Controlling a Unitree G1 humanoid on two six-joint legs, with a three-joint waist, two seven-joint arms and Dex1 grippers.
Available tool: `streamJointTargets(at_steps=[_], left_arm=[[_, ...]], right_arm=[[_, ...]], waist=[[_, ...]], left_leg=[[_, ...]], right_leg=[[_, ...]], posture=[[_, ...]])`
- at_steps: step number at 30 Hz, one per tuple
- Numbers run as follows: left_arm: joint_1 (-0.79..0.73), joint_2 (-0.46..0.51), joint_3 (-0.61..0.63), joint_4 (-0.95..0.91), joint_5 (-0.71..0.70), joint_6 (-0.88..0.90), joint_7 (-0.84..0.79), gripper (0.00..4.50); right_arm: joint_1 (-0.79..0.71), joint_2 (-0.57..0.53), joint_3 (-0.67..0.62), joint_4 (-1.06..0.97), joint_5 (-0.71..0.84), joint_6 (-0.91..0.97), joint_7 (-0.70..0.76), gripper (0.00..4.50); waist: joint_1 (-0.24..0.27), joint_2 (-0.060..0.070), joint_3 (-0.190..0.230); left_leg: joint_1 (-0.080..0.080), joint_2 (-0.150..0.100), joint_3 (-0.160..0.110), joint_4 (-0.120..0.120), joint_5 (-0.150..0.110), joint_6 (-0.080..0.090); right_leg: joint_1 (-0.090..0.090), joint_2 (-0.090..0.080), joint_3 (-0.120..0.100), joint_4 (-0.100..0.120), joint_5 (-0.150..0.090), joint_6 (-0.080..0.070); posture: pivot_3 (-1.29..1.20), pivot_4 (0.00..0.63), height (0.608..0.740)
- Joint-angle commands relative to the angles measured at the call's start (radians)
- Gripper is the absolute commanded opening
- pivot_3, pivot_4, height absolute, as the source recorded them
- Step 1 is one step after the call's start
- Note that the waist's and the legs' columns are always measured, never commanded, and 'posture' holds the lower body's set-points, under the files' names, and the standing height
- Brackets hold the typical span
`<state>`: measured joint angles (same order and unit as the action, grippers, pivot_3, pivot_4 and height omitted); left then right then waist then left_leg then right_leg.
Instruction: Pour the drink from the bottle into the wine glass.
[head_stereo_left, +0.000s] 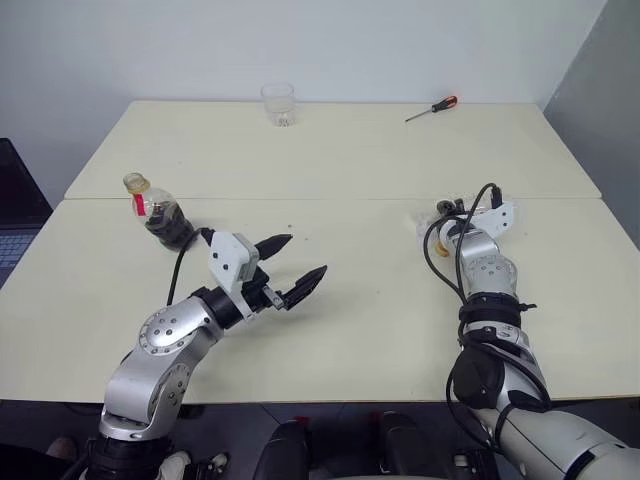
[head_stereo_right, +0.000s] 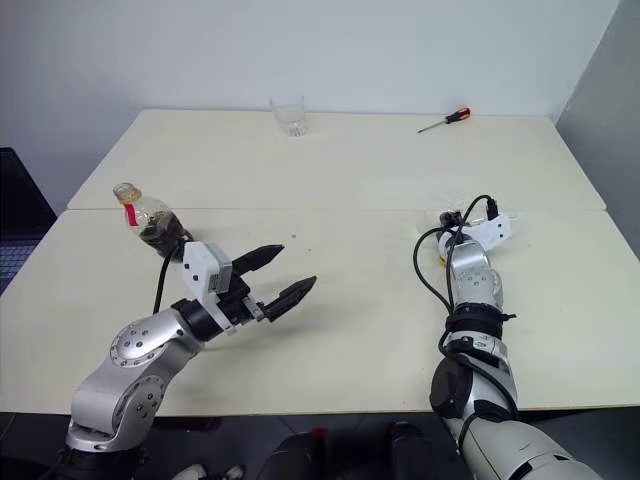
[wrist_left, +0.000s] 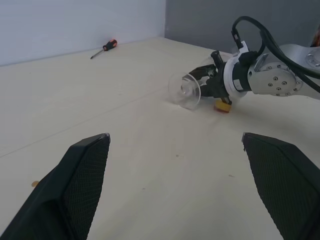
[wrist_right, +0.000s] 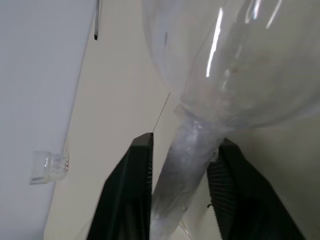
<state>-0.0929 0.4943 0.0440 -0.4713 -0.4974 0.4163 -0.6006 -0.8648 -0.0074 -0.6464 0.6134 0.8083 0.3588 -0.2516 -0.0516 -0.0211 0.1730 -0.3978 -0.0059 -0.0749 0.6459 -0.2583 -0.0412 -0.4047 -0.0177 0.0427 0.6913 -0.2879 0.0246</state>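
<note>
The wine glass (wrist_left: 184, 91) lies on its side on the right half of the table, its round foot facing my left arm. My right gripper (wrist_right: 186, 142) is closing on the glass's thin stem, just below the bowl (wrist_right: 240, 60). The bottle (head_stereo_left: 160, 212) stands at the left, with a yellow cap, a red neck strip and the dark drink (head_stereo_left: 170, 228) in its bottom. My left gripper (head_stereo_left: 305, 257) hangs open over the table, right of the bottle and apart from it, with nothing between its fingers.
A short clear tumbler (head_stereo_left: 278, 103) stands at the far edge, and a red-handled screwdriver (head_stereo_left: 432, 108) lies to its right. A small yellow-orange thing (wrist_left: 222, 106) sits on the table under my right gripper. A laptop (head_stereo_left: 15, 215) shows beyond the table's left side.
</note>
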Motion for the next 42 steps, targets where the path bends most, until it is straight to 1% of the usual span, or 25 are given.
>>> streamJointTargets(at_steps=[1,2,3,5,9,11,12,15,18,21,23,26,29,31,35,42], left_arm=[[-0.003,-0.004,0.010,-0.027,-0.011,-0.005,-0.003,4.50],[-0.004,-0.004,0.009,-0.027,-0.011,-0.005,-0.002,4.50],[-0.003,-0.004,0.009,-0.028,-0.011,-0.005,-0.002,4.50],[0.003,-0.003,0.010,-0.036,-0.013,-0.004,-0.002,4.50],[0.052,-0.002,0.035,-0.068,-0.017,0.000,0.016,4.50],[0.077,-0.005,0.055,-0.078,-0.024,0.005,0.034,4.50],[0.094,-0.008,0.071,-0.083,-0.030,0.009,0.046,4.50],[0.184,-0.028,0.149,-0.101,-0.058,0.010,0.082,4.50],[0.272,-0.038,0.197,-0.163,-0.068,-0.004,0.106,4.50],[0.354,-0.045,0.222,-0.215,-0.063,-0.019,0.116,4.50],[0.446,-0.069,0.246,-0.260,-0.048,-0.041,0.134,4.50],[0.538,-0.107,0.261,-0.319,-0.035,-0.060,0.168,4.50],[0.596,-0.136,0.250,-0.348,-0.013,-0.087,0.186,4.50],[0.606,-0.148,0.244,-0.352,-0.003,-0.098,0.198,4.50],[0.606,-0.156,0.234,-0.349,0.005,-0.111,0.204,4.50],[0.584,-0.160,0.218,-0.337,0.008,-0.121,0.205,4.50]], right_arm=[[-0.011,-0.016,0.010,-0.021,-0.004,-0.009,0.005,0.54],[-0.012,-0.016,0.019,-0.027,-0.009,-0.006,0.010,0.34],[-0.012,-0.018,0.030,-0.033,-0.016,-0.004,0.016,0.23],[-0.009,-0.024,0.093,-0.064,-0.059,0.000,0.061,0.23],[0.007,-0.006,0.304,-0.187,-0.187,-0.016,0.210,0.23],[0.018,0.002,0.381,-0.223,-0.243,-0.040,0.266,0.23],[0.025,0.007,0.426,-0.239,-0.278,-0.061,0.301,0.23],[0.053,0.035,0.608,-0.247,-0.441,-0.231,0.430,0.23],[0.059,0.076,0.689,-0.182,-0.529,-0.372,0.503,0.23],[0.050,0.101,0.731,-0.100,-0.596,-0.494,0.544,0.23],[0.041,0.130,0.760,-0.024,-0.641,-0.590,0.559,0.23],[0.028,0.167,0.774,0.086,-0.685,-0.708,0.560,0.23],[0.019,0.193,0.789,0.194,-0.737,-0.825,0.541,0.23],[0.020,0.208,0.806,0.262,-0.775,-0.896,0.528,0.23],[0.033,0.245,0.823,0.368,-0.802,-0.979,0.536,0.23],[0.031,0.283,0.816,0.469,-0.789,-1.019,0.546,0.23]], waist=[[0.001,0.000,0.000],[0.004,0.000,0.000],[0.007,0.000,0.000],[0.008,0.000,0.000],[0.002,0.002,0.001],[-0.008,0.003,0.002],[-0.009,0.003,0.002],[-0.013,0.003,0.002],[-0.011,0.003,0.002],[-0.003,0.003,0.002],[0.005,0.003,0.002],[0.008,0.002,0.002],[0.011,0.002,0.002],[0.010,0.002,0.002],[0.008,0.002,0.002],[0.009,0.002,0.002]], left_leg=[[0.000,0.000,0.000,0.000,0.000,0.000],[0.000,0.000,0.000,0.000,0.000,0.000],[0.000,0.000,-0.001,0.000,0.000,0.000],[0.000,-0.001,0.000,0.000,0.000,0.000],[0.000,0.000,0.000,0.000,0.000,0.000],[0.000,0.001,-0.001,-0.001,0.000,0.000],[0.000,0.001,-0.002,-0.001,0.000,0.000],[0.000,0.002,-0.003,-0.002,0.000,0.000],[0.000,0.002,-0.004,-0.002,0.000,0.000],[0.000,0.001,-0.004,-0.001,0.000,0.000],[0.000,0.000,-0.005,0.000,0.000,0.000],[0.000,-0.001,-0.004,0.000,0.000,0.000],[0.000,0.000,-0.005,0.000,0.000,0.000],[0.000,0.000,-0.005,0.000,0.000,0.000],[0.001,0.001,-0.004,-0.001,0.000,0.000],[0.001,0.001,-0.004,-0.001,0.000,0.000]], right_leg=[[0.000,0.000,0.000,0.000,0.000,0.000],[0.000,0.000,0.000,0.000,0.000,0.000],[0.000,0.000,-0.001,0.000,0.000,0.000],[0.000,0.000,-0.001,0.000,0.000,0.000],[0.000,0.000,0.001,-0.001,0.000,0.000],[-0.002,0.000,0.002,-0.001,0.000,0.000],[-0.002,0.000,0.001,-0.001,0.000,0.000],[-0.002,0.001,0.001,-0.001,0.000,0.000],[-0.002,0.000,0.001,-0.001,0.000,0.000],[-0.001,-0.001,0.001,-0.002,0.000,0.000],[0.000,-0.001,0.000,-0.002,0.000,0.000],[0.000,-0.002,0.001,-0.004,0.000,0.000],[0.000,-0.002,0.000,-0.004,0.000,0.000],[0.000,-0.001,0.001,-0.003,0.000,0.000],[0.000,0.000,0.000,-0.002,0.000,-0.001],[0.000,0.000,0.000,-0.002,0.000,-0.001]], posture=[[0.00,0.150,0.740],[0.00,0.150,0.740],[0.00,0.150,0.740],[0.00,0.150,0.740],[0.00,0.150,0.740],[0.00,0.150,0.740],[0.00,0.150,0.740],[0.00,0.150,0.740],[0.00,0.150,0.740],[0.00,0.150,0.740],[0.00,0.150,0.740],[0.00,0.150,0.740],[0.00,0.150,0.740],[0.00,0.150,0.740],[0.00,0.150,0.740],[0.00,0.150,0.740]])
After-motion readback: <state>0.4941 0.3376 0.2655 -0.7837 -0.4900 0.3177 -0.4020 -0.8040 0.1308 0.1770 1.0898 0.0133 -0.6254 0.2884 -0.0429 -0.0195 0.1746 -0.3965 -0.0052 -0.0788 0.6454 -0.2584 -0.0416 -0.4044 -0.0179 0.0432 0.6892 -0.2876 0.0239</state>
